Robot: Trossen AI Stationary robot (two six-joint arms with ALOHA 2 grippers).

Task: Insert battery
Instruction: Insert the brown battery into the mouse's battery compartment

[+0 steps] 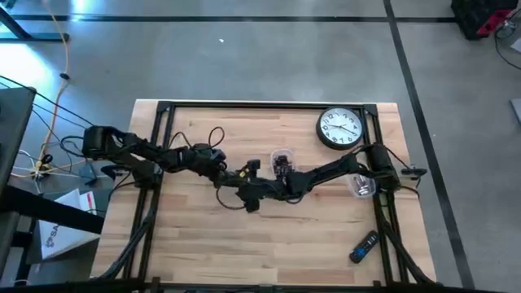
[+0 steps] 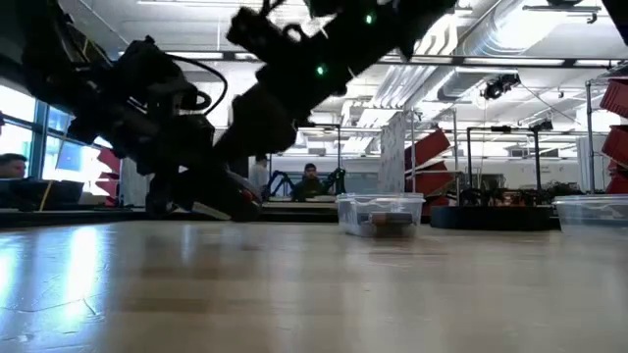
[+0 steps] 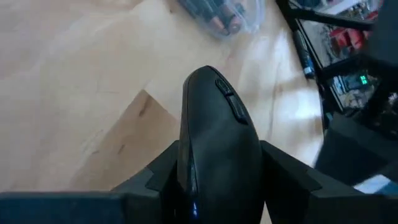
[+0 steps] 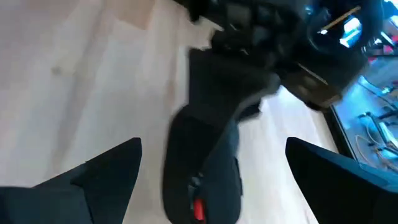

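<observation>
Clearly the mouse [image 3: 217, 149] is the device due to take the battery: the left hand [image 3: 214, 186] grips it by its sides, fingers [image 3: 165, 171] pressed to its flanks, holding it above the middle of the desk [image 1: 269, 244]. From the right wrist view the same mouse [image 4: 202, 168] hangs between the right hand's [image 4: 205, 180] fingers [image 4: 106, 168], which stand wide apart and touch nothing, with a small red part showing on the face turned toward that camera. No battery can be seen in either hand. A clear tub [image 1: 282, 158] sits just behind the two hands toward the far edge, and the left wrist view shows cylinders in it that look like batteries, though I cannot be sure. A second clear tub [image 1: 361, 185] lies by the right edge, a wall clock [image 1: 339, 129] near the far right corner, and a dark remote [image 1: 363, 247] toward the near right corner. By my reading, the step in hand is presenting the mouse, with the battery not yet fetched. Next, the right hand would probably need to go to the tub behind, pinch one cell, and bring it to the bay while the left keeps the mouse steady.
</observation>
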